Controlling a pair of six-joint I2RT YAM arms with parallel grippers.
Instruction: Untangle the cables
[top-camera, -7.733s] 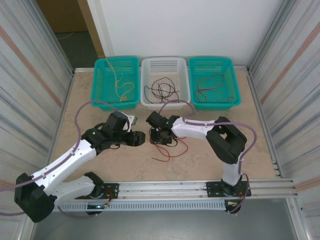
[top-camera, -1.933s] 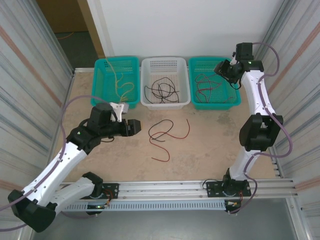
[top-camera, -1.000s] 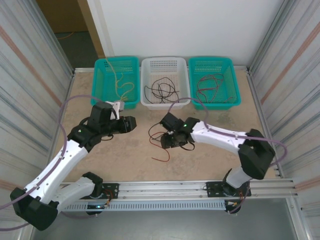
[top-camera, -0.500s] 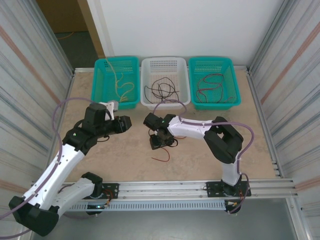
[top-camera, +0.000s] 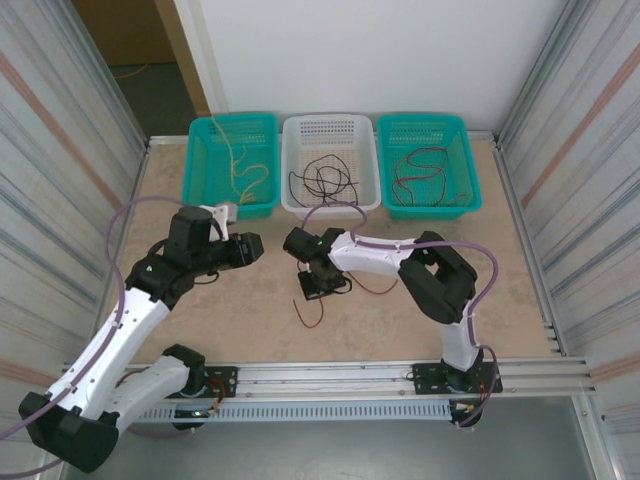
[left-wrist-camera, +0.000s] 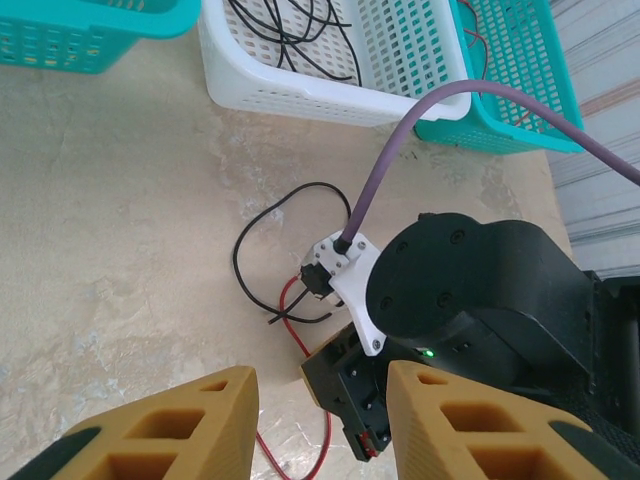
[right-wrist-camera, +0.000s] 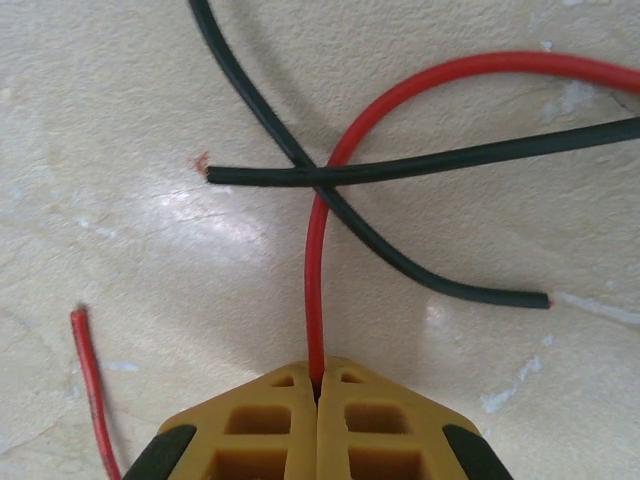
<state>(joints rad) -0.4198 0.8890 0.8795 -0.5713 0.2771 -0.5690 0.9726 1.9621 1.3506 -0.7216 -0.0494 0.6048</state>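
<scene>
On the table a red cable (right-wrist-camera: 316, 260) and a black cable (right-wrist-camera: 400, 165) lie crossed over each other. My right gripper (right-wrist-camera: 318, 378) is shut on the red cable, which runs straight out from between its pads and curves right, passing under the black strands. From above, the right gripper (top-camera: 318, 283) sits low at the table's middle, with the red cable (top-camera: 312, 312) trailing toward the near edge. My left gripper (top-camera: 252, 246) hovers to its left, open and holding nothing. In the left wrist view the left gripper (left-wrist-camera: 318, 385) looks down on the right wrist and the black loop (left-wrist-camera: 240, 262).
Three baskets stand along the back. A teal one (top-camera: 230, 212) holds pale yellow cable (top-camera: 240, 170), a white one (top-camera: 330, 210) black cables (top-camera: 322, 180), and a teal one (top-camera: 432, 208) red cables (top-camera: 420, 175). Corrugated walls close both sides.
The right gripper has come back from the right basket, dropped onto the pile and shut on the red cable. The cable's loose end has shifted left. The left arm pulled back slightly.
</scene>
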